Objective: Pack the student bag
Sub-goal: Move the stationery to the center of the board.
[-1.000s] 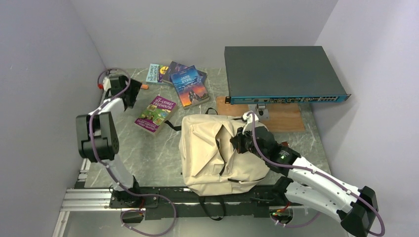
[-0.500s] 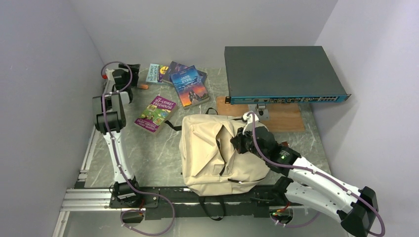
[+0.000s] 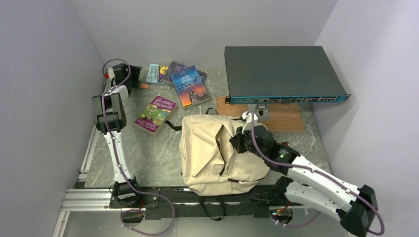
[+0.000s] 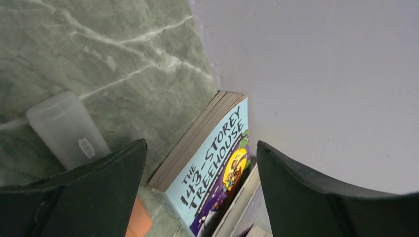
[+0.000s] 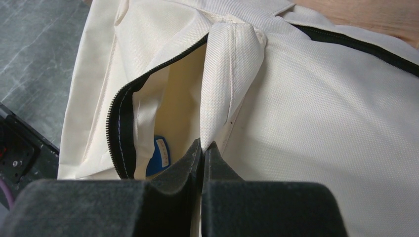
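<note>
Student bag [image 3: 222, 153] lies under the right claw, its mouth pinched open.
Left gripper [image 4: 201, 148], jaws spread, is short of the 143-Storey Treehouse paperback [image 4: 222, 163], which is tight against the wall [image 4: 321, 74] just beyond, so closing may scrape or miss. Right gripper [image 5: 202, 148], clenched on a thin fabric fold, could slip and let the opening collapse.

Inside the student bag [image 5: 321, 113], a blue object [image 5: 158, 157] showed only as a sliver through the zipper gap, too little to identify. In the left wrist view, the bottom edge cut off the Treehouse book [image 4: 212, 168]. A finger [image 4: 89, 182] of the left gripper [image 4: 200, 148] hid part of a translucent tube [image 4: 66, 128] and of an orange scrap [image 4: 140, 222].
</note>
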